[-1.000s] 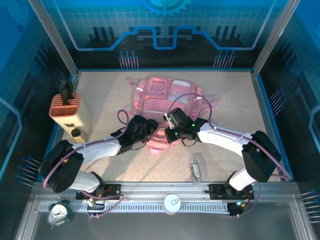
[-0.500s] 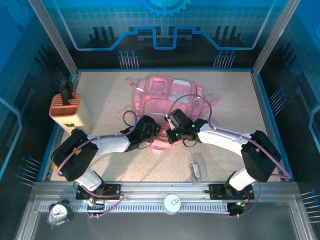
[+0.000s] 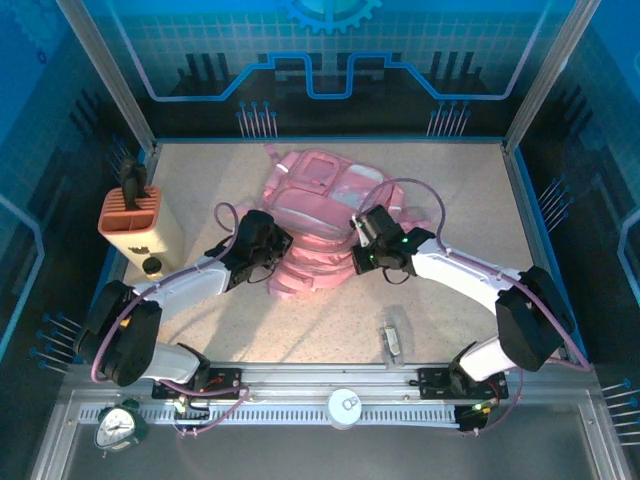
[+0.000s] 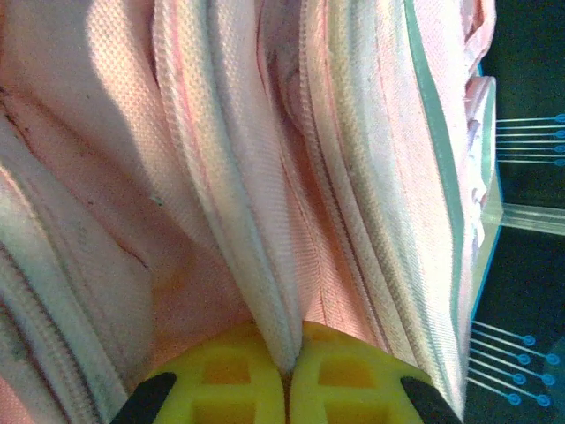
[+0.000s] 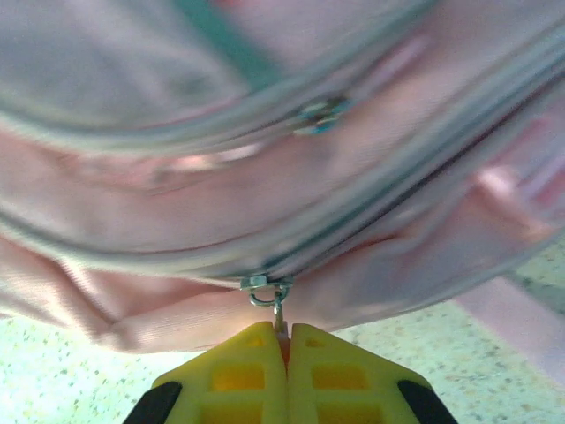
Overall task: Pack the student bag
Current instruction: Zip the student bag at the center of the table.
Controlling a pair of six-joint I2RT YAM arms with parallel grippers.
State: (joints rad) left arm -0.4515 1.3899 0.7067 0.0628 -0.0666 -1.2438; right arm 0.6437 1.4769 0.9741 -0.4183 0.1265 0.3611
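**Top external view: both grippers clamped on the student bag (image 3: pixel 325 200), zip opening judged to be in hand**

The student bag lies bunched at the middle of the table (image 3: pixel 460 190), slightly toward the far side.

In the left wrist view, the left gripper (image 4: pixel 287 378) is closed tight on a raised fold of pink fabric beside a zip track. It sits at the bag's near-left edge.

In the right wrist view, the right gripper (image 5: pixel 282 340) is closed on the small metal zip pull (image 5: pixel 269 296). It sits at the bag's near-right side, with bare table just beneath.

Assessment: the step appears to be drawing a zip open so that the bag can be packed.
- The left gripper should act as an anchor, holding the fabric taut without lifting the bag.
- The right gripper should draw the pull along the line of the teeth, never across them.
- The pull is thin and held only at the tips, so a slip is the likeliest fault.
- Slack, folded fabric ahead of the slider could snag.
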